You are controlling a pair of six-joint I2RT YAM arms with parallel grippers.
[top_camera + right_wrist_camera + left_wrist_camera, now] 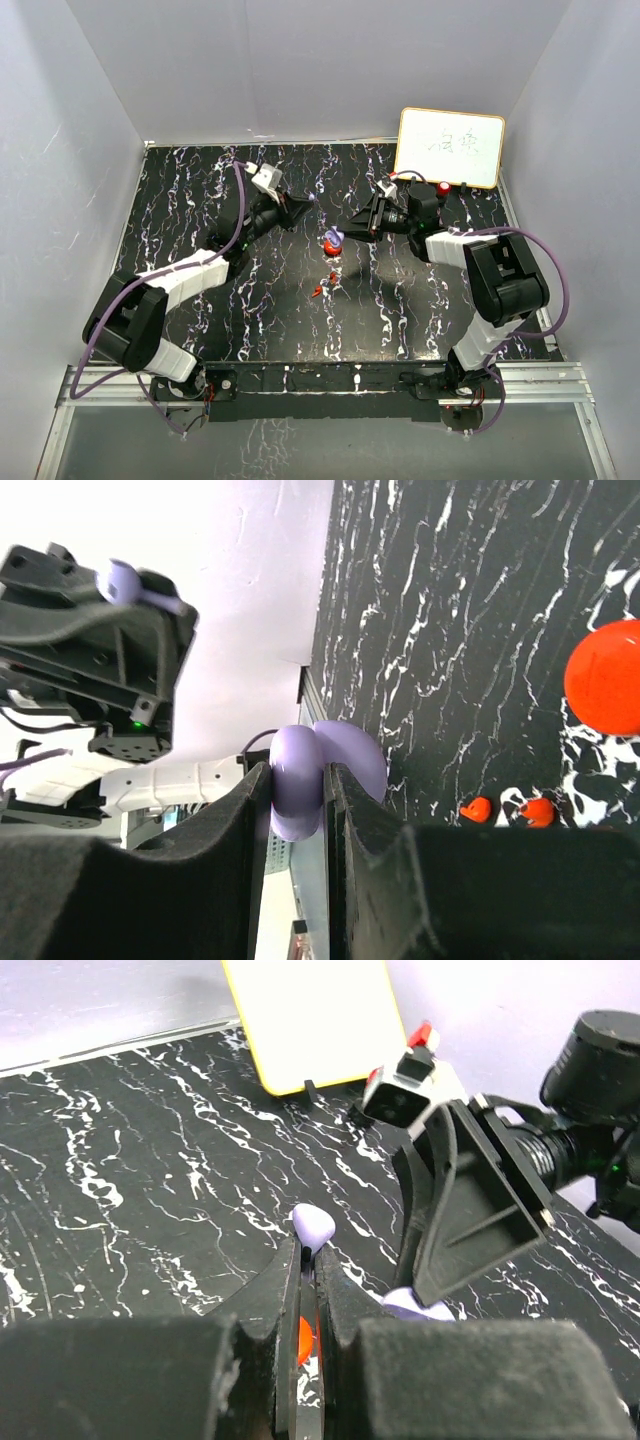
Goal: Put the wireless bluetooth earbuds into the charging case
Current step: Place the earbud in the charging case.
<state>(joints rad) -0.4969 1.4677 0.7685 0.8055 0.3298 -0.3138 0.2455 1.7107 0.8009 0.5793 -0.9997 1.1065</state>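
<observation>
My left gripper [312,201] is shut on a lavender earbud [313,1228], which sticks out past the fingertips; it also shows in the right wrist view [125,581]. My right gripper [350,228] is shut on one rounded half of the lavender charging case [298,780], held above the table; its other half bulges beside the finger. The two grippers face each other a short gap apart. A red round case [332,248] lies on the table just below the lavender case. Two red earbuds [323,286] lie in front of it, also in the right wrist view [478,808].
A yellow-framed whiteboard [450,147] stands at the back right, close behind the right arm. The black marbled table [200,200] has white walls on three sides and a metal rail along the near edge.
</observation>
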